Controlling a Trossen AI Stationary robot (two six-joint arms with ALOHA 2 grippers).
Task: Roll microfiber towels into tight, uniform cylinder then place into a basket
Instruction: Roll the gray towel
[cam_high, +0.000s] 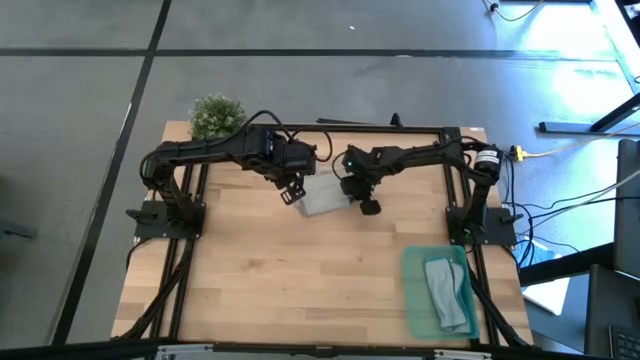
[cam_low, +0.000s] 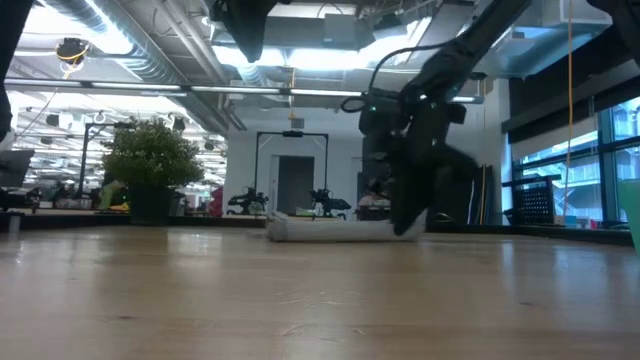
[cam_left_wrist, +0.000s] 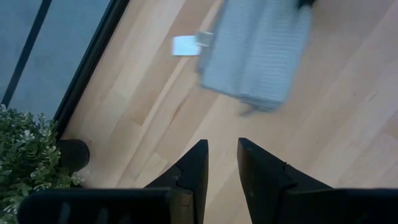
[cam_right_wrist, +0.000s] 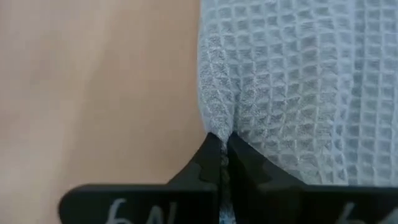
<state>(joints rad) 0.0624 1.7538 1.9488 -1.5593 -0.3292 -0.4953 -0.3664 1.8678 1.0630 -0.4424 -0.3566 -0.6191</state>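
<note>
The right gripper (cam_right_wrist: 222, 146) is clenched on the edge of a light grey waffle-weave towel (cam_right_wrist: 298, 87), its dark fingertips pinching a small fold of cloth. In the high view this gripper (cam_high: 368, 205) sits just above the middle of the frame, at the right end of the folded grey towel (cam_high: 322, 199) lying on the wooden surface (cam_high: 290, 280). The left gripper (cam_high: 291, 192) hovers at the towel's left end, released, its fingers (cam_left_wrist: 193, 168) slightly apart and holding nothing. A small white tag (cam_left_wrist: 185, 45) sticks out from the towel's edge. The green basket (cam_high: 415, 300) lies at the lower right of the frame with the pale blue towel (cam_high: 447, 290) inside. A small bushy plant (cam_high: 216, 115) stands at the surface's upper left corner.
</note>
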